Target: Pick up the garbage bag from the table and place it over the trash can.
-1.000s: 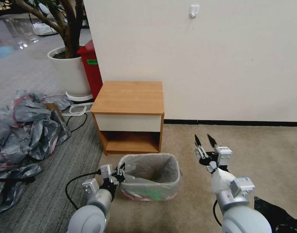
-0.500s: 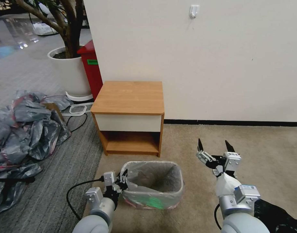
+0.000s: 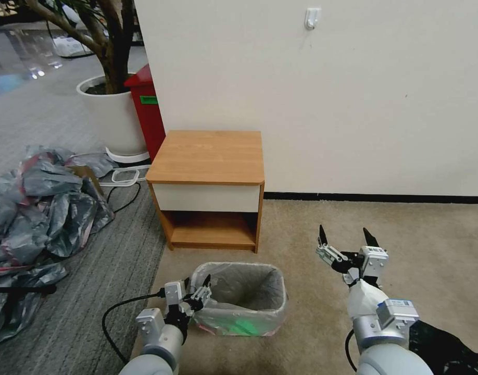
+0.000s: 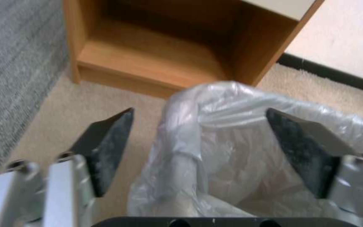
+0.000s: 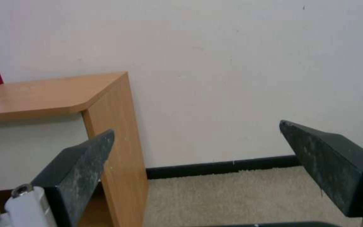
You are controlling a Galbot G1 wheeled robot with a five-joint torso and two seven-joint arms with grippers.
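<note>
Nearest the robot, the left gripper sits at the near-left corner of the trash can, its 2 fingers spread apart — in the left wrist view the left gripper straddles the bag-covered corner, and neither pad presses on the plastic. The garbage bag lines the can, its crinkled grey film folded over the rim all round; the same garbage bag bulges between the dark pads. To the right, the right gripper hangs over bare beige carpet, well apart from the can, jaws wide and holding nothing. Just beyond the can stands the table, against the white wall — its top bare, its lower shelf open. Farther left lies a heap of grey bags.
</note>
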